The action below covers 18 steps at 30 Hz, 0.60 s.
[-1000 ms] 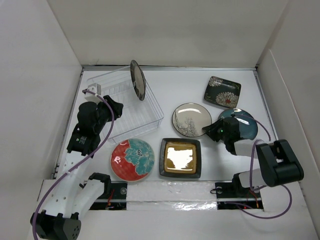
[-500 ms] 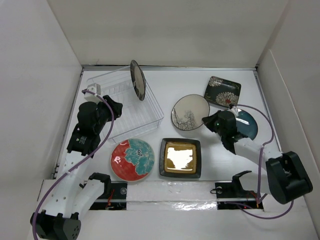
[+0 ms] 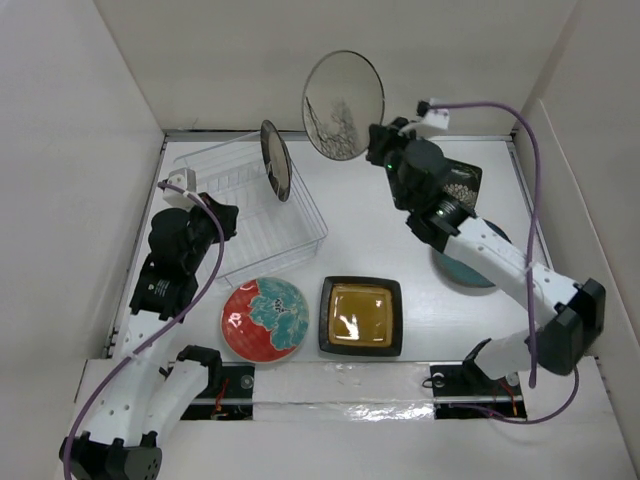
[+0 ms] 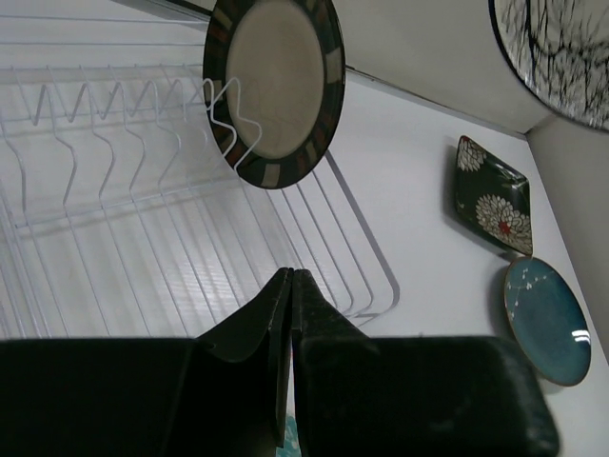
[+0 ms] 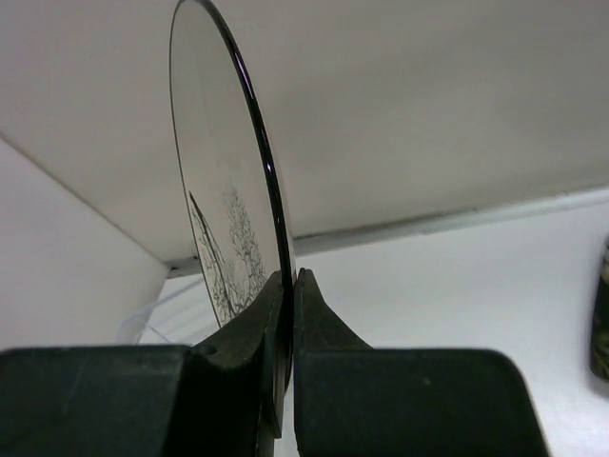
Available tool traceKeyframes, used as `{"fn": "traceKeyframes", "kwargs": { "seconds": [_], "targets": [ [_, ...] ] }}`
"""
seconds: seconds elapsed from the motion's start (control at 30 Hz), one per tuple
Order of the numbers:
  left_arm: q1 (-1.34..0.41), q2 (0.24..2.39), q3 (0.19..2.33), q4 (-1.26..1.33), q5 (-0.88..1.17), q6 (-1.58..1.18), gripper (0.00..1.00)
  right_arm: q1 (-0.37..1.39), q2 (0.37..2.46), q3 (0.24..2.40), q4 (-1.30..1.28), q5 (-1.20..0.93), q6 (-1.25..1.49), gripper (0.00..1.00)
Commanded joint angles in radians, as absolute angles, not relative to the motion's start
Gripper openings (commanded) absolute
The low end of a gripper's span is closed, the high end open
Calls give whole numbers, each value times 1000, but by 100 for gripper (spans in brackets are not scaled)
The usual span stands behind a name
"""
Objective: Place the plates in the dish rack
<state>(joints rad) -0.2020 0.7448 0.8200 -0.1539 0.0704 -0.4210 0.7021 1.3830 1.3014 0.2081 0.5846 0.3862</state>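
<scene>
Right gripper point(image 5: 288, 281) clamped on the rim of the upright branch plate point(image 3: 343, 105), held high; the dish rack point(image 3: 255, 225) lies below, to its left

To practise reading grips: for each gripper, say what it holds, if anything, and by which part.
The right gripper pinches the branch-pattern plate at its rim; the left gripper is shut on nothing.

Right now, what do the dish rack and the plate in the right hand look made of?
Dish rack: thin white wire, probably coated; table shows through its gaps.
Branch-pattern plate: likely glazed ceramic; glossy cream face, thin dark rim.
</scene>
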Motion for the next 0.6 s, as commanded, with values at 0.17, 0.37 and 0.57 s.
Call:
{"fn": "traceKeyframes", "kwargs": {
  "seconds": [0.17, 0.37, 0.57],
  "targets": [
    [-207, 700, 850, -124, 21, -419, 6, 870, 1785, 1911, 161, 683, 60, 0],
    [-207, 692, 862, -138, 9, -420, 6, 937, 2063, 2317, 83, 768, -106, 0],
    [-216, 686, 868, -160, -58, -420, 8, 946, 2262, 2532, 41, 793, -173, 0]
  ]
}}
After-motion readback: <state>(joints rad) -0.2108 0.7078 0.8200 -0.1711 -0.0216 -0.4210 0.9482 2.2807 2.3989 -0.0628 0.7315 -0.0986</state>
